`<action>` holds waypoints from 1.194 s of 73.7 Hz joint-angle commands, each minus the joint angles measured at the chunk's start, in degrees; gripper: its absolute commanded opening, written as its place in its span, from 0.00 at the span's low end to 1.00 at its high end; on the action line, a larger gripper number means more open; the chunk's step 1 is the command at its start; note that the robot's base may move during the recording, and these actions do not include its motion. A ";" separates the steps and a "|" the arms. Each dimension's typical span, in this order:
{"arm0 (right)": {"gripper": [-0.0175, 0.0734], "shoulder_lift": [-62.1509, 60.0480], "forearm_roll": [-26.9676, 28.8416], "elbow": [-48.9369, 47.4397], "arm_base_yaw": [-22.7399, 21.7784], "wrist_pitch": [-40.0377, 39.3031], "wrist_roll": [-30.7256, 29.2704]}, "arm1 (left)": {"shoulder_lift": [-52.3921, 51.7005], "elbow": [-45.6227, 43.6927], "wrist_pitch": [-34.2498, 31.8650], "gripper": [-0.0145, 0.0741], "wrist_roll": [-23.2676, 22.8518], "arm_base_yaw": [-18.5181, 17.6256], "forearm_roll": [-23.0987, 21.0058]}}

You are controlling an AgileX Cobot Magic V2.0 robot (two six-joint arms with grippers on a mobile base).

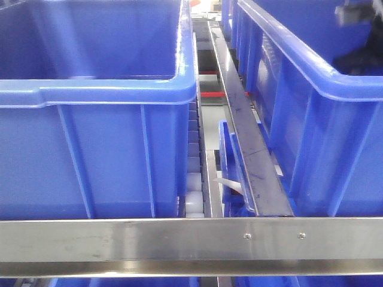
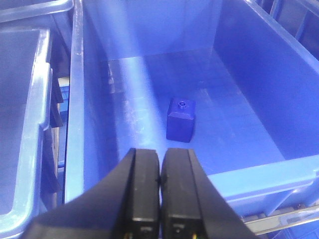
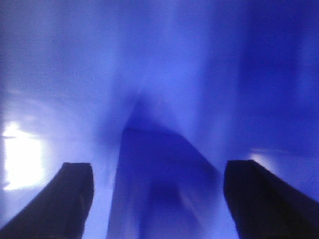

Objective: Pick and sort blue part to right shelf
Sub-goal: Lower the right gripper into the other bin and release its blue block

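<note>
Nearest the right wrist lens, the right tool (image 3: 158, 199) stands spread wide, its two dark fingers (image 3: 67, 199) at either side of a blurred dark-blue block (image 3: 159, 179) that rises between them. The view is too soft to tell whether the pads touch it, or whether this block is a part like the one in the other bin. Around it there is only blue plastic wall, so this tool seems to be deep inside a bin; which bin, the picture does not say.

The left tool (image 2: 159, 199) has its black fingers pressed together, holding nothing. It hangs above the near rim of a large ribbed blue plastic bin (image 2: 259, 184). On that bin's floor, about midway and apart from every wall, sits a small dark-blue square plastic part with a round hole in its top (image 2: 180, 119), upright.

In the front view two such bins ride on the grey steel right shelf (image 1: 179, 239), behind its flat screwed front rail, with white rollers (image 1: 194, 197) and a dark divider rail (image 1: 245, 137) between them.

The step in hand looks like the right tool either closing on a part or letting one go. If it is a pick, the next move calls for the fingers to close squarely on the block's sides before lifting clear of the bin walls.
</note>
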 commanded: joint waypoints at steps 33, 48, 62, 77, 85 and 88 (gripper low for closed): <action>0.25 -32.74 3.72 19.33 1.32 -5.64 -0.57 | 0.35 -1.62 -4.87 0.31 0.03 -0.41 0.05; 0.25 -49.40 3.98 35.22 2.27 -11.73 -0.57 | 0.35 -1.62 -4.87 0.31 0.03 -0.41 0.14; 0.25 -64.34 3.98 44.18 2.27 -12.32 -0.57 | 0.35 -1.62 -4.76 0.31 0.03 -0.41 0.14; 0.25 -79.85 3.98 47.82 2.27 -12.42 -0.57 | 0.35 -1.62 -4.66 0.31 0.03 -0.41 0.14; 0.25 -86.15 3.98 47.82 2.27 -13.33 -0.57 | 0.35 -1.62 -4.39 0.31 0.03 -0.41 0.14; 0.25 -88.16 3.98 47.82 2.27 -13.76 -0.57 | 0.35 -1.62 -3.99 0.31 0.03 -0.41 0.14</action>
